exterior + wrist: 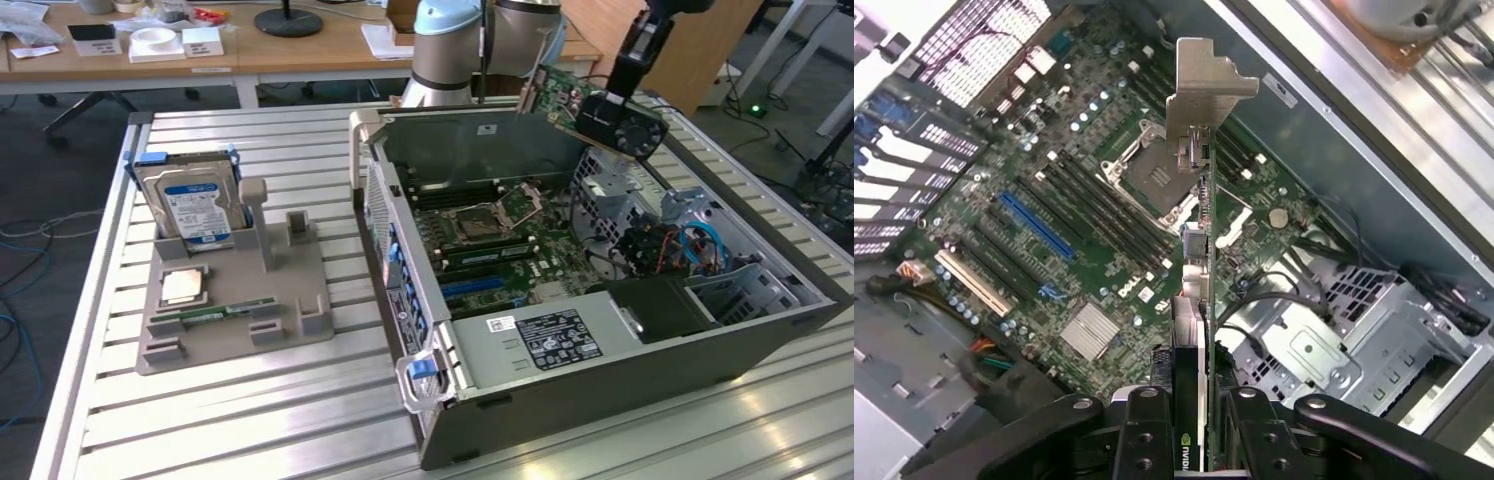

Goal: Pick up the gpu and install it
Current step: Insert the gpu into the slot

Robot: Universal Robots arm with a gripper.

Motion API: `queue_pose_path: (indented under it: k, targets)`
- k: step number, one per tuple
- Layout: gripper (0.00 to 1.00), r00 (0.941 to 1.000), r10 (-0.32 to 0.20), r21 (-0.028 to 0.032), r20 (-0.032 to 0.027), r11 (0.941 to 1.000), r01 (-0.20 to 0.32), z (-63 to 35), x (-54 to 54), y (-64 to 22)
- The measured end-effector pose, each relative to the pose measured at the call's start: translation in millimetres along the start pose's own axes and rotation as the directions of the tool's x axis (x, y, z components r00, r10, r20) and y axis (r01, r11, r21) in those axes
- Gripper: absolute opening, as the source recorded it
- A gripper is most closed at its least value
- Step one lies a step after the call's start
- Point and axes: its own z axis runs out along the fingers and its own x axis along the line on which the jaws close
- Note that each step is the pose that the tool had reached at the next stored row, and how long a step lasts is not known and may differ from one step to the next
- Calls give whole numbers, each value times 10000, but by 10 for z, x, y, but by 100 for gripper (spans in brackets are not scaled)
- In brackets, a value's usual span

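Wrist view — jaws grip gpu [1199, 255] above motherboard [1094, 290].

Held end of the gpu [1202, 250] hidden inside the pincer [1196, 425], both cut off at the picture edge.

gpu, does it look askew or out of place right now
Yes: the gpu hangs tilted above the open case, gripped in the end effector, not seated in the motherboard. Nothing looks damaged.
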Motion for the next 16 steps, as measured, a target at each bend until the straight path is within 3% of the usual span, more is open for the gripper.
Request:
queue_pose_path:
  k: [8, 12, 16]
  targets:
    - [26, 9946, -1034, -46, -38, 9946, 1033, 2, 0, 0]
    - [26, 9876, -1572, -72, -57, 9876, 1571, 2, 0, 0]
    - [26, 9766, -2149, -100, -74, 9766, 2149, 3, 0, 0]
